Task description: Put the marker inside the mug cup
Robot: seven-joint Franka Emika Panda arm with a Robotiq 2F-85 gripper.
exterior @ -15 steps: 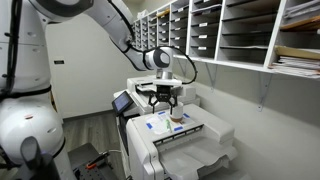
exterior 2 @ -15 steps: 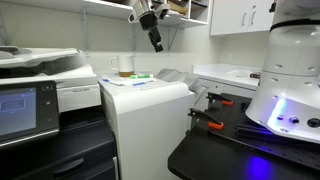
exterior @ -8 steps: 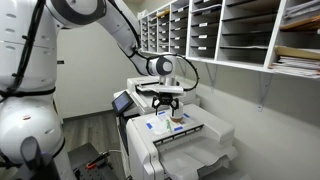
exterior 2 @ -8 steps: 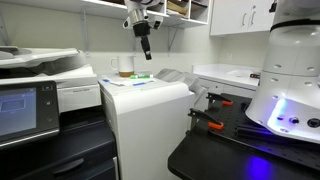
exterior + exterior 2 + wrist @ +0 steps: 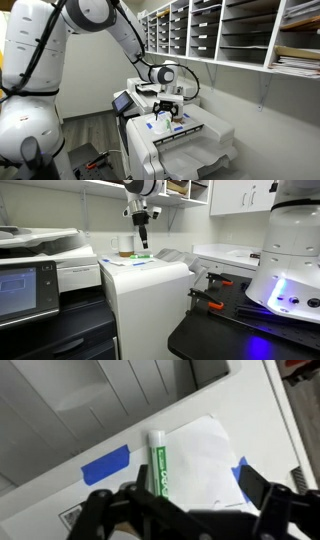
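Observation:
The marker is white with a green label and lies on a white sheet on top of the printer. It shows as a green streak in an exterior view. My gripper is open and empty, hovering above the marker, with its jaws spread wide to either side of it. In both exterior views it hangs above the printer top. The small whitish mug cup stands upright just behind the marker, also seen in the other exterior view. It is partly in the wrist view.
Blue tape holds the white sheet on the grey-white printer. A second printer stands beside it. Wall shelves with paper stacks run alongside. The robot base stands on a black table.
The gripper has swung across and come lower over the printer top, closer to the marker. Its jaws stay open. Marker and mug have not moved.

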